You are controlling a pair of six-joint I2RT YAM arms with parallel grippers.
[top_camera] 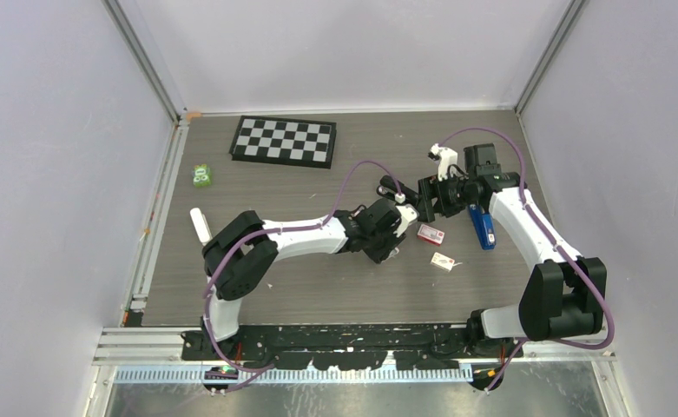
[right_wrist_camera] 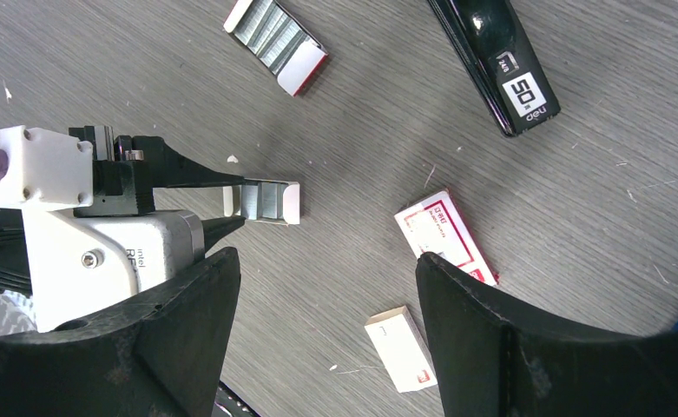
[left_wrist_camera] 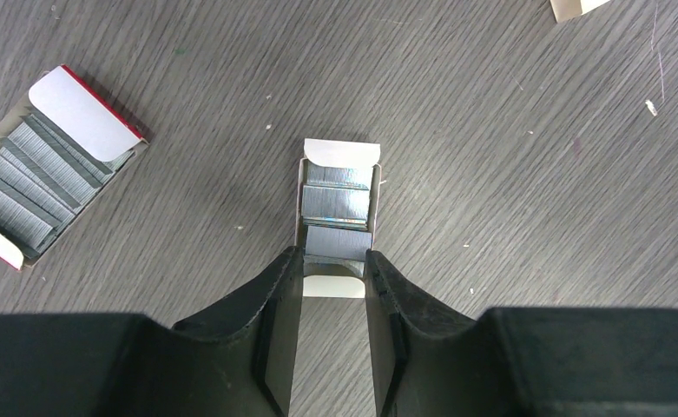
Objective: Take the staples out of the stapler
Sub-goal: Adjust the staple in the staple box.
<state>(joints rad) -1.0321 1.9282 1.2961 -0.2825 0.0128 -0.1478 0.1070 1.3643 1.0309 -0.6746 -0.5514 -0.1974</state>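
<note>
Left gripper (left_wrist_camera: 335, 256) opening just above a small white open cardboard tray of silver staples (left_wrist_camera: 337, 195), centre of the left wrist view.
Its black fingers (left_wrist_camera: 274, 287) are parted at the tray's near end, over the grey wood-grain table (left_wrist_camera: 509, 130). The right gripper (right_wrist_camera: 326, 269) hangs with jaws wide apart, nothing between them. The long black stapler (right_wrist_camera: 491, 61) lies on the table at the upper right of the right wrist view, apart from both grippers.
</note>
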